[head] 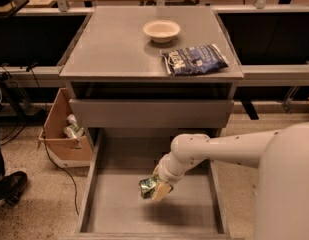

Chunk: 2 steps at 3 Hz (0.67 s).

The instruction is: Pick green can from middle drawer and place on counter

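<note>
One gripper (154, 188) over middle drawer (194, 218), fingers (163, 190) pinching green can (147, 185), can partly hidden

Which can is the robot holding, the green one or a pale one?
The green can. The gripper is shut on it over the middle drawer, while the pale cans sit in the cardboard box.

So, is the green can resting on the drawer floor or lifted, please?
Lifted: the gripper holds the green can above the middle drawer floor, shadow below.
</note>
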Available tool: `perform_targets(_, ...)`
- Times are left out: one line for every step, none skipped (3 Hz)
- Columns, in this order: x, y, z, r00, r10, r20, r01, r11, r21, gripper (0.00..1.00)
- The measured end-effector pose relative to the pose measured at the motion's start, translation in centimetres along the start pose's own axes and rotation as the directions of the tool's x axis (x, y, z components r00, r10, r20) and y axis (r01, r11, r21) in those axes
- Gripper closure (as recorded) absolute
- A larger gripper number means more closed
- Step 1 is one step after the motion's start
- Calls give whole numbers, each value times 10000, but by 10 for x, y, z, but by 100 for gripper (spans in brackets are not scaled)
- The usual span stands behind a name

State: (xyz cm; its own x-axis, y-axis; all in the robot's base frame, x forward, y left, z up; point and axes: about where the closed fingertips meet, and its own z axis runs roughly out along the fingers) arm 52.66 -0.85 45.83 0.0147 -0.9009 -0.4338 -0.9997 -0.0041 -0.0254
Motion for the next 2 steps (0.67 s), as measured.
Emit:
perform_targets(-15, 6, -66, 9999, -80, -122, 86, 9987, 511, 100)
perform_targets(-22, -1, -82, 9995, -244, -181, 258, 9963, 817, 100)
